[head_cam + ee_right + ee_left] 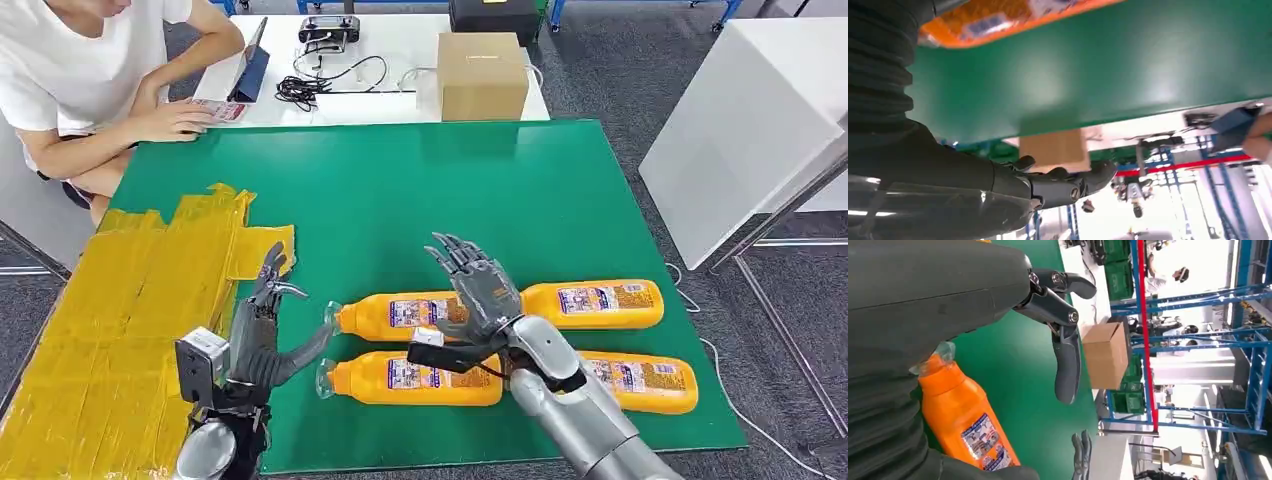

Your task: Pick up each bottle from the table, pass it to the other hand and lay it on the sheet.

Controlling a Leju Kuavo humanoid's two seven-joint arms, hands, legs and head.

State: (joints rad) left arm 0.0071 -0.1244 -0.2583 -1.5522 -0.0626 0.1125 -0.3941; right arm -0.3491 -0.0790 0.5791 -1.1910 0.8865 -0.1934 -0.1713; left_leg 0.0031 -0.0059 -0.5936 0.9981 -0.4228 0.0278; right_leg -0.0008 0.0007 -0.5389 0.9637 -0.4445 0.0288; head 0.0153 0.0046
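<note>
A cardboard box (483, 75) is sitting on the white table (400, 105) beyond the green mat (420, 200). Black cables (320, 85) are lying beside it, with what is possibly a controller (330, 30) behind. A person (90, 80) is leaning over a tablet (250, 70).

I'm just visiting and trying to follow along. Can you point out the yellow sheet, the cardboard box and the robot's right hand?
yellow sheet (100, 330): head view, on its bare middle.
cardboard box (482, 75): head view, on its front face.
right hand (480, 290): head view, on the back of the hand, above the orange bottles.
</note>
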